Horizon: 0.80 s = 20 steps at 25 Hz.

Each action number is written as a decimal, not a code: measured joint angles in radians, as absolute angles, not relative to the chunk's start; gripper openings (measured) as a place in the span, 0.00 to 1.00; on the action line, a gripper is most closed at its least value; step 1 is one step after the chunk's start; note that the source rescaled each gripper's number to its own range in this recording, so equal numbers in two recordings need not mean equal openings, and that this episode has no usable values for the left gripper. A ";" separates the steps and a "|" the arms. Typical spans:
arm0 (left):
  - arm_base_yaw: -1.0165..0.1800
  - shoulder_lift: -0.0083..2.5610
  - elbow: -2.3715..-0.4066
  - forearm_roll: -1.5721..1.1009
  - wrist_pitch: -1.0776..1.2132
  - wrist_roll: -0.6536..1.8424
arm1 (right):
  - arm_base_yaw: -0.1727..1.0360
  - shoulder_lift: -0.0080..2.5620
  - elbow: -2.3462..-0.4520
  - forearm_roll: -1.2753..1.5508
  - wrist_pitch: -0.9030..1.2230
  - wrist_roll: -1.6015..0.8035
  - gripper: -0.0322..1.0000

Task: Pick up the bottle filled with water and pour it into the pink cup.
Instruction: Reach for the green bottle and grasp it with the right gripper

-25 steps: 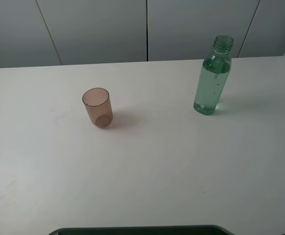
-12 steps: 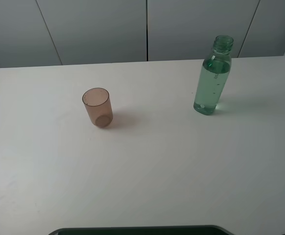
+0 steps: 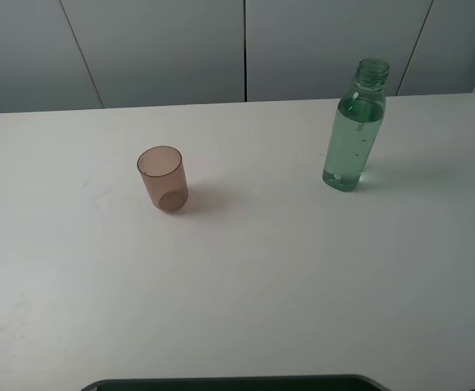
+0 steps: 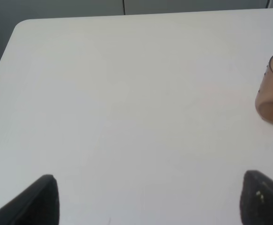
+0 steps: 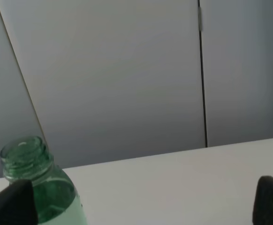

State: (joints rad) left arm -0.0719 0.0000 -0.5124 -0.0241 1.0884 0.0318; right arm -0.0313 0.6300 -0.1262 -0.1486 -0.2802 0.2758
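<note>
The bottle (image 3: 354,134) stands upright on the white table (image 3: 261,277), close to the far edge and toward the far right corner. It has no cap and water fills it up to the shoulder. The pink cup (image 3: 162,179) stands with its mouth up in the far left part of the table, well apart from the bottle. The left gripper (image 4: 150,199) is spread wide above bare table, holding nothing. The right gripper (image 5: 141,202) is also spread wide and grips nothing.
</note>
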 joint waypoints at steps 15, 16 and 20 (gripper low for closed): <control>-0.072 0.000 -0.512 -0.024 1.088 0.032 | -0.031 0.917 -0.026 -0.197 -0.570 0.277 1.00; -0.072 0.000 -0.512 -0.024 1.088 0.032 | -0.031 0.946 -0.026 -0.202 -0.603 0.277 1.00; -0.072 0.000 -0.512 -0.024 1.088 0.032 | -0.031 1.061 -0.026 -0.239 -0.698 0.272 1.00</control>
